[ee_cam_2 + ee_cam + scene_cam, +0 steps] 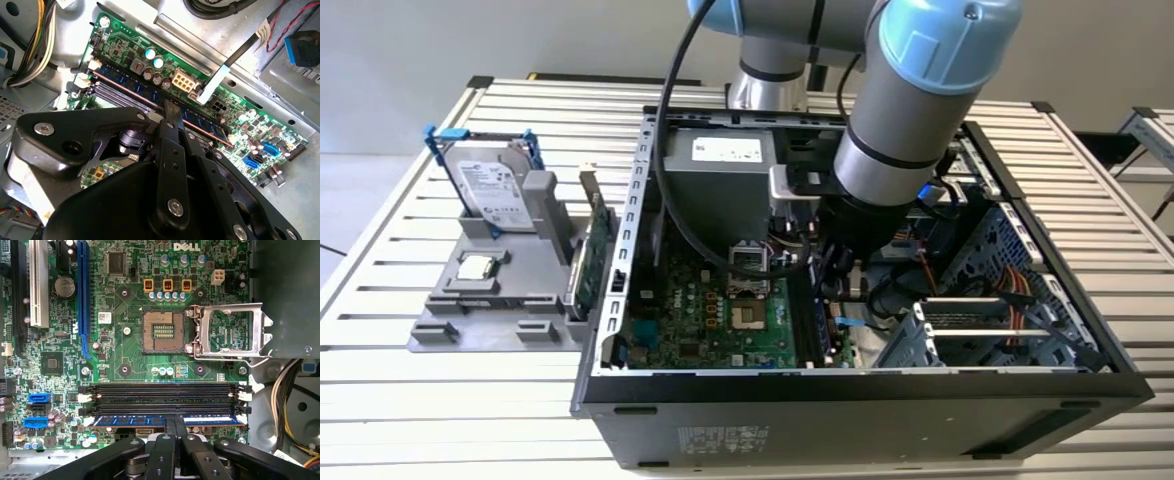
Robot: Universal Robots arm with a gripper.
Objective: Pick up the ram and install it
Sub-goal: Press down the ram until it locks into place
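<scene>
The ram (130,420) is a thin blue stick with dark chips. It lies along the memory slot nearest my gripper, next to three empty black slots (165,399). In the second wrist view the ram (125,85) runs slantwise across the green motherboard (250,125). My gripper (175,422) sits at the stick's middle, its black fingers close together on the ram's upper edge, as the second wrist view also shows for the gripper (170,107). In the exterior view the arm (907,130) reaches down into the open computer case (854,400).
An open processor socket (162,332) lies beyond the slots. Yellow and white cables (35,40) hang at the case wall. On the exterior view's left, a grey holder (480,310) carries a silver hard drive (494,190) and a green expansion card (594,265). A drive cage (987,330) fills the case's right.
</scene>
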